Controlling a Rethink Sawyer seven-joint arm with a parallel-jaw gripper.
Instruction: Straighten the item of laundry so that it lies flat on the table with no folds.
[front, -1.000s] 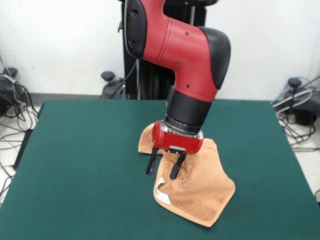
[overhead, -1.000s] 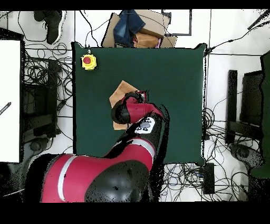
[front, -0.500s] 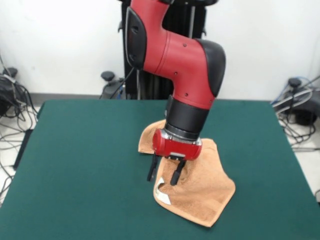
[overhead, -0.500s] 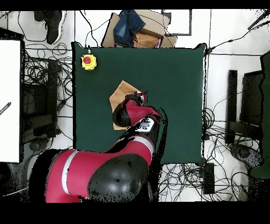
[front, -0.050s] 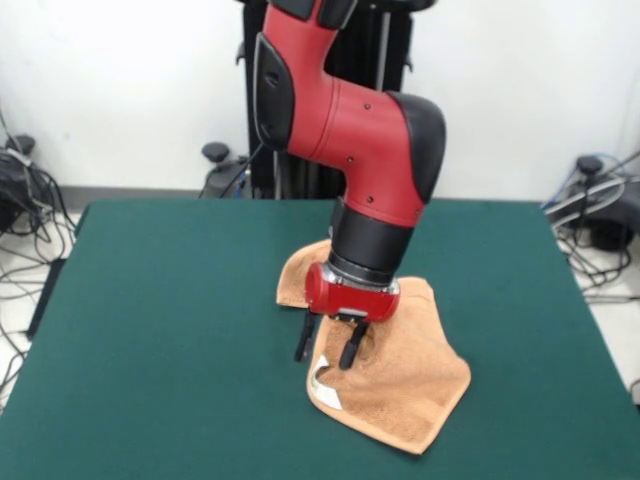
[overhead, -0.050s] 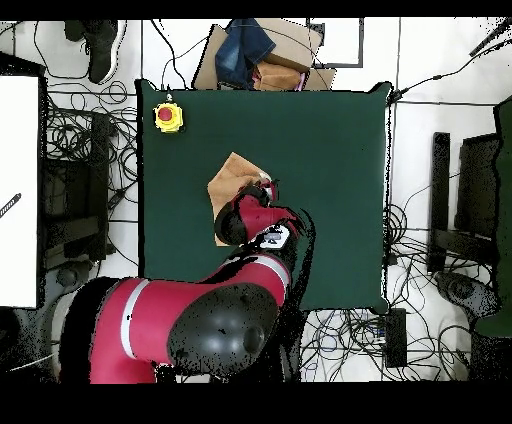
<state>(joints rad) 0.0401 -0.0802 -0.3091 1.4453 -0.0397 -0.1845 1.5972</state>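
Gripper (front, -0.050s: 327, 351) open, fingers apart above rumpled towel (front, -0.050s: 400, 385), green table (front, -0.050s: 170, 330).

Dark green desk (front, -0.050s: 150, 330) fills the front view, wide and bare over most of its top. A tan-orange towel (front, -0.050s: 405, 385) lies rumpled right of centre, one corner reaching toward the near edge, a curled white-lined fold on its left side. From overhead, a yellow box with a red button (overhead, -0.050s: 167, 117) sits at one desk corner, well apart from the towel.
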